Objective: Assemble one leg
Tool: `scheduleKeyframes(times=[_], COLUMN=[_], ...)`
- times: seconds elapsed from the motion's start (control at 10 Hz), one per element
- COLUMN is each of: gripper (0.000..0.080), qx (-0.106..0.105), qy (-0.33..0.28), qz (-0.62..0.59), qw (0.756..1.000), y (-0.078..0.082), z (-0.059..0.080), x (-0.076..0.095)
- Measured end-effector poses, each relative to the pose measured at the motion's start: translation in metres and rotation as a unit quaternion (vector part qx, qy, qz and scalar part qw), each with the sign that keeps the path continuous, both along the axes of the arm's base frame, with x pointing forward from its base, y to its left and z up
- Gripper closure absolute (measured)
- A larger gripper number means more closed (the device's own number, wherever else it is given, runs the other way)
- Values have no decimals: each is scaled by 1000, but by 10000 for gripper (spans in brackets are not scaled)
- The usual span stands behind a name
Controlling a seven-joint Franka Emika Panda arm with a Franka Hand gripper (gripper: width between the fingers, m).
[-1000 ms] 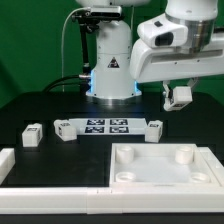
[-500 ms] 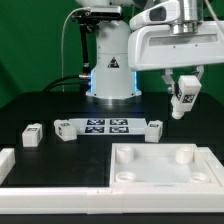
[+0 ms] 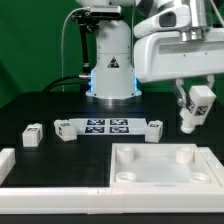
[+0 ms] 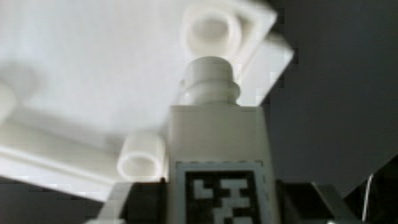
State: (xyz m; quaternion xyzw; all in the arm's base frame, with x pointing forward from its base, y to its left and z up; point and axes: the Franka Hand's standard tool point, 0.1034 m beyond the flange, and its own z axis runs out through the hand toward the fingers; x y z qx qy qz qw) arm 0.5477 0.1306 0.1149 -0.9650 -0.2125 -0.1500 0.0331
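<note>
The arm (image 3: 178, 45) reaches out from its base (image 3: 110, 62) at the far edge of the desk, toward the side at the exterior view's right. I think this brings the wrist above the part that must receive the leg.

The tray (image 3: 118, 166), the big white square part, lies flat along the near edge, toward the near corner on the exterior view's right. Its round sockets face up, so a peg can enter from above. One socket (image 3: 185, 153) is near the held piece, lower in the picture.

The marker board (image 3: 105, 126) lies in the middle of the desk, apart from the tray.

A spare leg (image 3: 153, 127) rests just beside the board's end, and another spare leg (image 3: 32, 133) lies toward the edge at the exterior view's left. Both are not needed for this step.

The gripper (image 3: 197, 98) has its jaws closed narrow on the leg (image 3: 191, 114) and holds it in the air, clear of the desk and a little tilted. In the wrist view the leg (image 4: 221, 140) points its peg end at a corner socket (image 4: 222, 33) of the tray (image 4: 80, 90), not yet touching. The step in hand is probably lining up for the insertion.
</note>
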Motion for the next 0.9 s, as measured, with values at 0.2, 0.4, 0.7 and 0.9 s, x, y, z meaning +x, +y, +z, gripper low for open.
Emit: scheduleKeyframes(times=[0.2,0.4,0.7,0.9], gripper=[509,509,509,509], qx=[2,2,0,4], qy=[0,0,3,-17], qz=[-1,-1,5,11], qw=[1000,1000,1000,1000], y=[2,2,-1,-4], z=[-2,-3,-4,-8], x=[9,8,27,55])
